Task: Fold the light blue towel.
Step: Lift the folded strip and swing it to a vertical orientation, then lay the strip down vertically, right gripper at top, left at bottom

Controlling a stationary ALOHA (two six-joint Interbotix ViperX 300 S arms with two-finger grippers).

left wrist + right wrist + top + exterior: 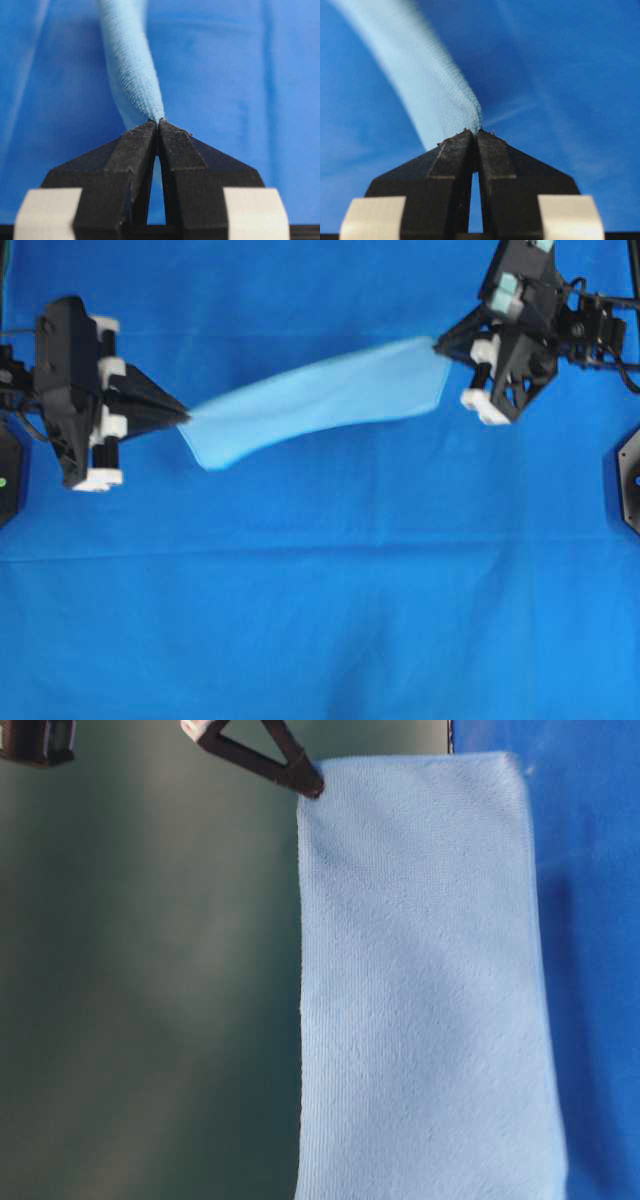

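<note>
Pale sky-blue microfibre: the light blue towel (320, 398), a thin cloth, hangs lifted above the table, stretched as a long band between the two arms; the overhead view shows it running from lower left to upper right, slightly blurred. The table-level view shows its face hanging flat and broad, hem at the top edge.

Deep royal-blue table covering (320, 620): spread beneath, lightly creased, nothing else on it in view.

Left gripper (183, 416): black pointed fingers pressed together on one end of the towel; the wrist view shows cloth emerging right at the tips, jaws closed tight on it.

Right gripper (440, 344): likewise clamped on the opposite end, with the fabric bunched at the very tip of the closed jaws.

Condition, judged: towel held in mid-air, apparently hanging doubled; not yet laid down.

Risks, judged:
- Both holds sit at the extreme fingertips, so added tension could pull a corner free and drop that end.
- Uneven lowering, one arm ahead of the other, would lay the edges skewed and spoil the fold.
- Slack in the span could let the cloth crumple on touching the covering.
</note>
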